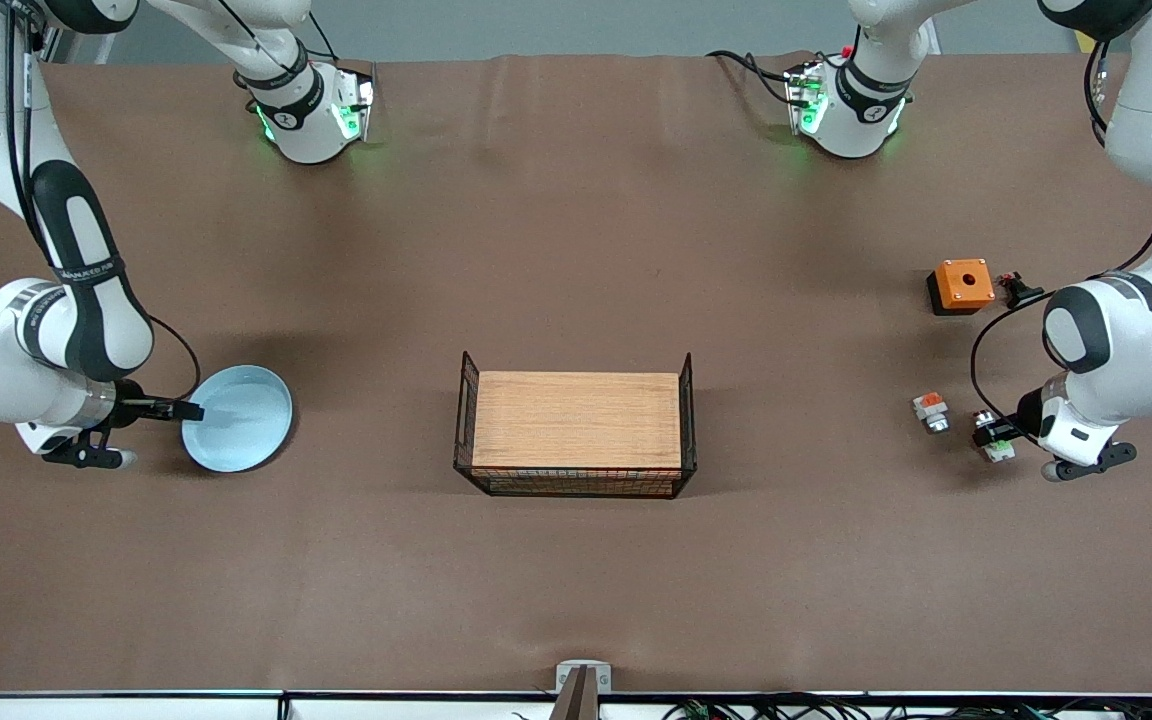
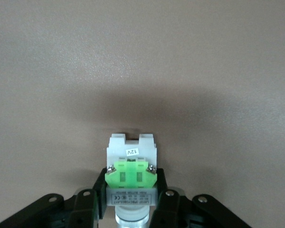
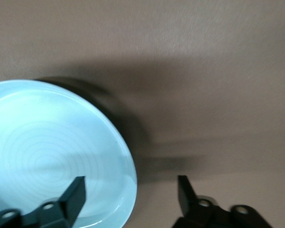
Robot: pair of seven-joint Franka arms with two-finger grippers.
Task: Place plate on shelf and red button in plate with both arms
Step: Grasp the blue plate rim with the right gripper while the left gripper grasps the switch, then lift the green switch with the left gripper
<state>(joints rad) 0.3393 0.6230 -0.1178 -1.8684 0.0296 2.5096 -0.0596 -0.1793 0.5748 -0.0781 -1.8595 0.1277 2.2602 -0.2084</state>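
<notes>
**Both grippers at their objects, either end of the board**

The left gripper (image 2: pixel 128 202) is clenched on the green button (image 2: pixel 131 178), low at the tabletop toward the left arm's end of the table from the wooden board (image 1: pixel 576 420). A similar white part with an orange patch (image 1: pixel 930 411) lies just beside it, between button and board. The right gripper (image 3: pixel 130 194) straddles the rim of the plate (image 3: pixel 47 152) with its jaws apart, not yet clamped. The plate sits toward the right arm's end from the board.
</notes>
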